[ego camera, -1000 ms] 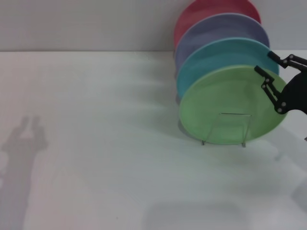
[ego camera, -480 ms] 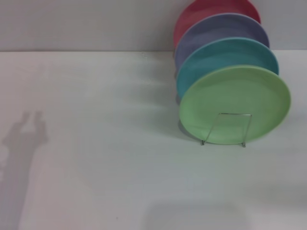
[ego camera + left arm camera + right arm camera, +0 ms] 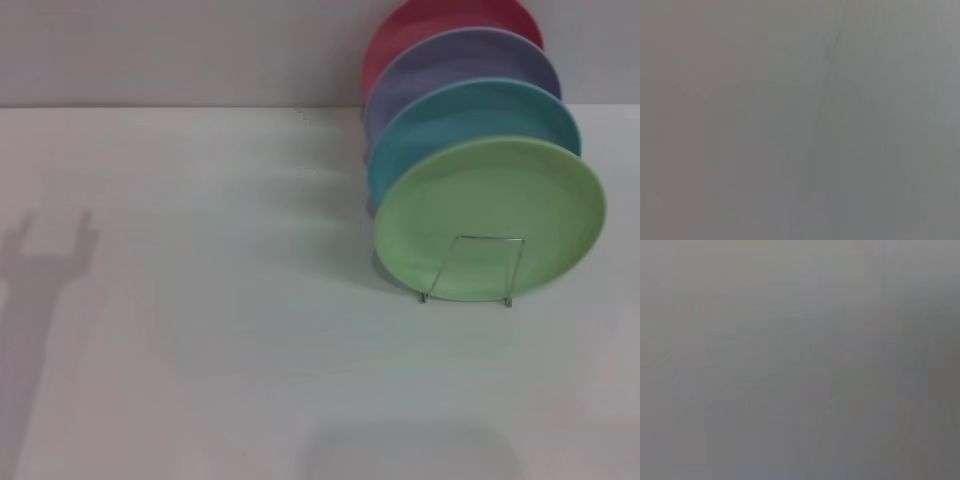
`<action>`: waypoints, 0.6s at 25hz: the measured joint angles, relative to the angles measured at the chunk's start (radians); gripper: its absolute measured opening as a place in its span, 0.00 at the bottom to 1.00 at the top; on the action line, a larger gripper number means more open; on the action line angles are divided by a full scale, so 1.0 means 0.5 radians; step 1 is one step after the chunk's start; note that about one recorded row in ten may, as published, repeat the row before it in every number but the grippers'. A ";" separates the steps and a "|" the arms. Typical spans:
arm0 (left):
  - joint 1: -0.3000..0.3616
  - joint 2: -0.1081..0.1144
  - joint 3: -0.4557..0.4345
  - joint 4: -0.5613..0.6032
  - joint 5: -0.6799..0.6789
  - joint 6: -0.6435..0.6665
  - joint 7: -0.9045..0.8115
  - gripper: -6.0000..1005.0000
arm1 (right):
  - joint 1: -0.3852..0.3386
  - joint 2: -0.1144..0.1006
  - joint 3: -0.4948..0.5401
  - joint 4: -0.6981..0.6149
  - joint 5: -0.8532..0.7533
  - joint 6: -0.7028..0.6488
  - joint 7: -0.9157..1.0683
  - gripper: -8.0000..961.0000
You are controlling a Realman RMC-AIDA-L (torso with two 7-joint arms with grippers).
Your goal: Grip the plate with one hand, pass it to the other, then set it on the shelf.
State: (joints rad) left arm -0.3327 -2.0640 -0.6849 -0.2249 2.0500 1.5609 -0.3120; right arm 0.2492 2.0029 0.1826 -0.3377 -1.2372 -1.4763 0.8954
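Plate: you have the green plate (image 3: 489, 215) standing on edge at the front of the row, right of centre in the head view, its face turned toward the camera.
Rack: wire rack (image 3: 470, 270) holds it; one thin loop crosses the plate's lower face, and two feet touch the table just below the rim.
Row behind: turquoise plate (image 3: 470, 112), then lavender plate (image 3: 455, 62), then red plate (image 3: 425, 30), each overlapped by the one in front and stepping back toward the wall (image 3: 180, 50).
Edges: the green plate's right rim shows nearly to the view's right border; its left rim is fully exposed; its lower rim sits just above the table.
Open room: note the white table (image 3: 200, 330) lying bare across the left and the near side, from the rack out to the view's borders.
Shadow: a forked shadow (image 3: 45, 270) lies on the table at the far left, well apart from the plates.
Left gripper: not seen in any view; you cannot tell from these pictures how its fingers stand.
Right gripper: likewise not seen; finger state cannot be told.
Wrist views: both show only a plain grey field, with nothing that can be identified.
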 joint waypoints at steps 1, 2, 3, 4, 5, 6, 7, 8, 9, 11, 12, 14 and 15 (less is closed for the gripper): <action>-0.008 0.002 -0.008 0.011 0.002 0.003 0.015 0.58 | 0.011 0.013 0.028 0.005 0.001 0.038 0.001 0.58; -0.008 0.002 -0.008 0.011 0.002 0.003 0.015 0.60 | 0.022 0.024 0.045 0.010 0.001 0.069 0.001 0.59; -0.036 0.005 -0.015 0.047 0.004 0.011 0.058 0.63 | 0.045 0.040 0.055 0.022 0.001 0.104 -0.016 0.59; -0.036 0.005 -0.015 0.047 0.004 0.011 0.058 0.67 | 0.045 0.040 0.055 0.022 0.001 0.104 -0.016 0.60; -0.042 0.005 -0.015 0.056 0.004 0.010 0.068 0.71 | 0.056 0.045 0.052 0.025 0.001 0.109 -0.026 0.61; -0.049 0.006 -0.016 0.065 0.005 0.006 0.081 0.75 | 0.073 0.053 0.046 0.028 -0.002 0.113 -0.042 0.62; -0.057 0.006 -0.016 0.075 0.005 -0.001 0.096 0.79 | 0.091 0.062 0.042 0.030 -0.004 0.117 -0.060 0.62; -0.070 0.006 -0.015 0.088 0.005 -0.008 0.115 0.83 | 0.132 0.080 0.044 0.035 -0.002 0.136 -0.100 0.62; -0.083 0.005 -0.012 0.102 0.005 -0.015 0.139 0.83 | 0.132 0.080 0.044 0.035 -0.002 0.136 -0.100 0.62; -0.097 0.004 -0.009 0.116 0.005 -0.023 0.170 0.83 | 0.175 0.091 0.051 0.045 0.001 0.169 -0.153 0.62; -0.099 0.004 -0.009 0.119 0.006 -0.026 0.180 0.83 | 0.199 0.094 0.054 0.058 0.002 0.197 -0.190 0.62; -0.108 0.006 -0.011 0.131 0.005 -0.033 0.184 0.83 | 0.235 0.095 0.059 0.085 0.004 0.231 -0.248 0.62; -0.111 0.006 -0.012 0.137 0.005 -0.037 0.184 0.83 | 0.253 0.096 0.061 0.096 0.005 0.241 -0.275 0.62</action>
State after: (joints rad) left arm -0.3884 -2.0610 -0.6908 -0.1566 2.0527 1.5422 -0.2202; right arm 0.3759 2.0511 0.2129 -0.2898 -1.2345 -1.3559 0.7579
